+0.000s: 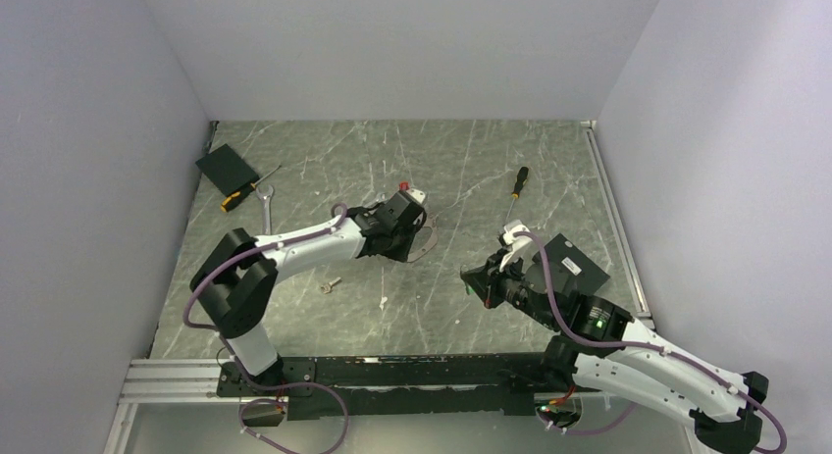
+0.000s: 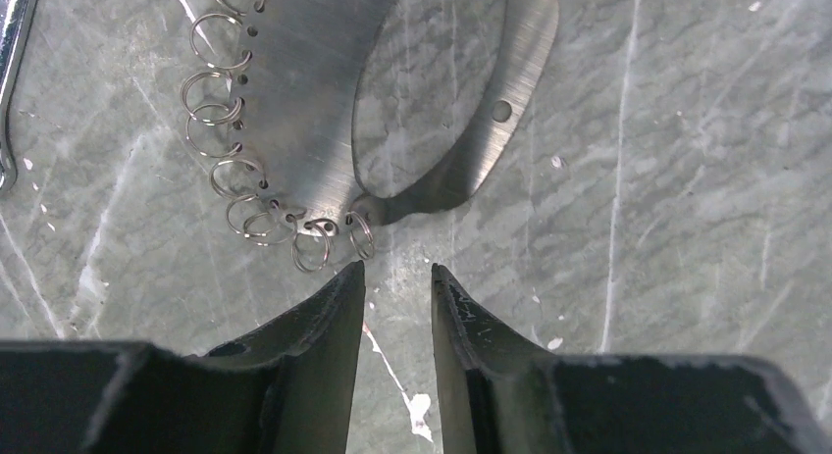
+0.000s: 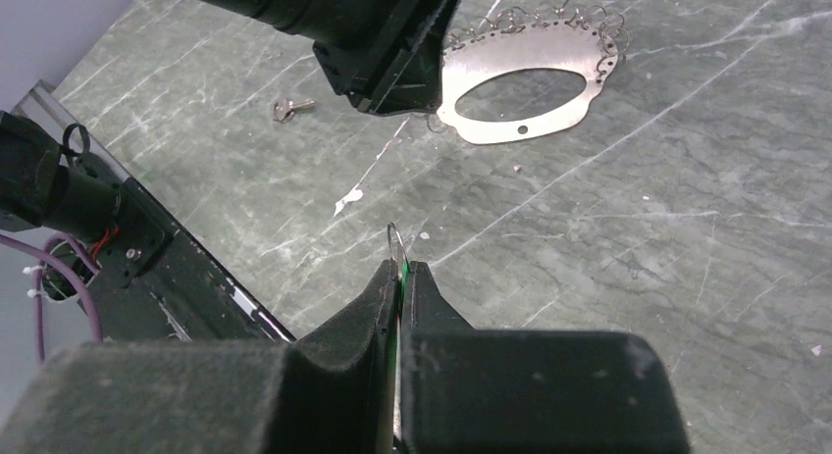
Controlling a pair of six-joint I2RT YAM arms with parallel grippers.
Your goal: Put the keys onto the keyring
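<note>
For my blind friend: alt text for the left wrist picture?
A flat metal plate with an oval hole, small wire rings along its edge, lies on a marbled table; two dark gripper fingers, slightly apart, point at it.

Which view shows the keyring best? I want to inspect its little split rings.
Left wrist: the keyring is large and close, its rings sharp, though cropped at the top. Right wrist shows it nearly whole but small; top external shows only an edge.
</note>
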